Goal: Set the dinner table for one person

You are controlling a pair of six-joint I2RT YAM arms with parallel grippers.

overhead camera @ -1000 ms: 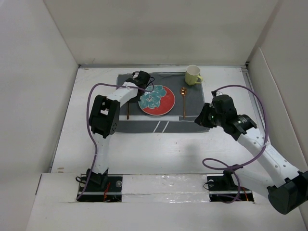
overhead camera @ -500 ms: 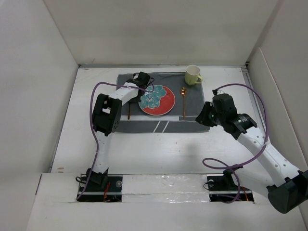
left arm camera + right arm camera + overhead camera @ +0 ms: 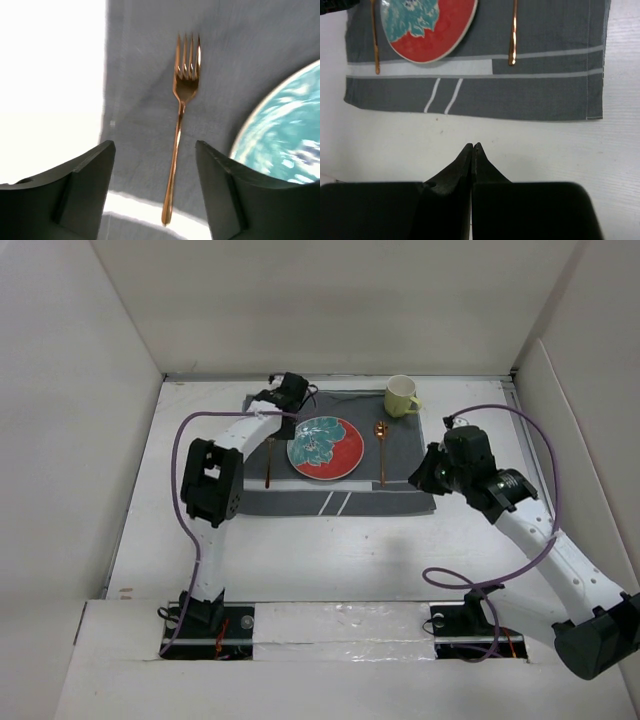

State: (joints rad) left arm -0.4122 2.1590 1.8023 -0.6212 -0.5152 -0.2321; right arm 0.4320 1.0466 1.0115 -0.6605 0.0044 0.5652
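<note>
Dinner table [image 3: 330, 550], white margin round cloth [image 3: 300, 502] edges, fork [image 3: 178, 131] seemingly flat

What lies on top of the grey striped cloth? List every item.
On the cloth: red and teal plate, copper fork to its left, copper spoon to its right, pale green mug at the far right corner. The left arm covers the far left corner.

We see a dark grey cloth [image 3: 340, 502] with pale stripes. At its middle lies a round plate [image 3: 325, 448], red with a teal flower. A copper fork [image 3: 177, 135] lies on its left part, a copper spoon [image 3: 381, 455] on its right, and a pale green mug [image 3: 401, 396] stands at its far right corner.
</note>
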